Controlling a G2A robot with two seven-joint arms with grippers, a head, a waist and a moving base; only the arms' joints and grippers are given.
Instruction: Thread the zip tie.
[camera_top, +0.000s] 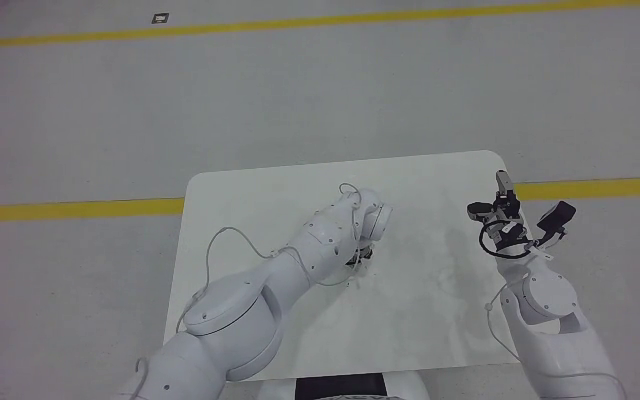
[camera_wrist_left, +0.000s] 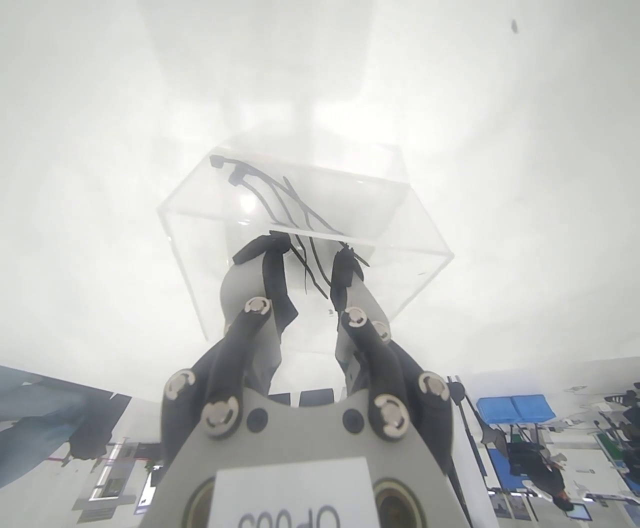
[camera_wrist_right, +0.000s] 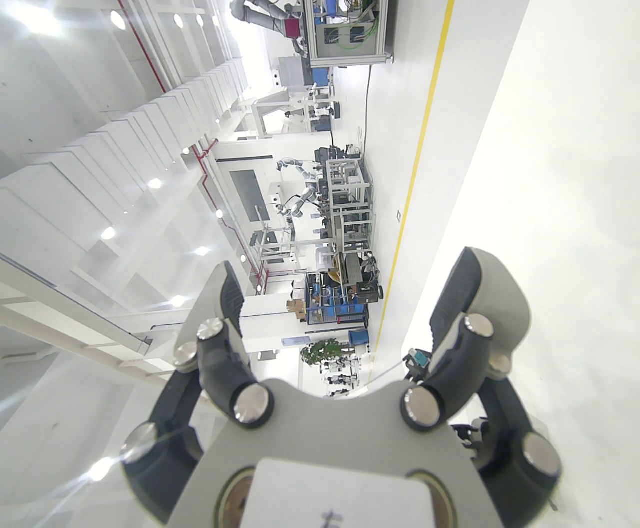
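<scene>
Zip ties (camera_wrist_left: 236, 176) in box (camera_wrist_left: 417, 250) on table (camera_top: 250, 215); left hand (camera_wrist_left: 305, 252) at box; right hand (camera_wrist_right: 345, 265) well apart, table's right edge.

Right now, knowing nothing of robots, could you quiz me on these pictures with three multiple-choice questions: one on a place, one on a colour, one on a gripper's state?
1. Where do the thin plastic zip ties lie?
A. On the floor
B. Inside the clear, square plastic box
C. On a blue tray

2. What colour are the zip ties?
A. Black
B. Red
C. Yellow

3. How does the right gripper stand?
A. Shut on a tie
B. Open and empty
C. Shut on nothing

Answers:
1. B: the ties lie within the box's clear walls, where the left gripper reaches in.
2. A: they are dark strands against the white.
3. B: its fingers are spread wide, with nothing between them.
</scene>
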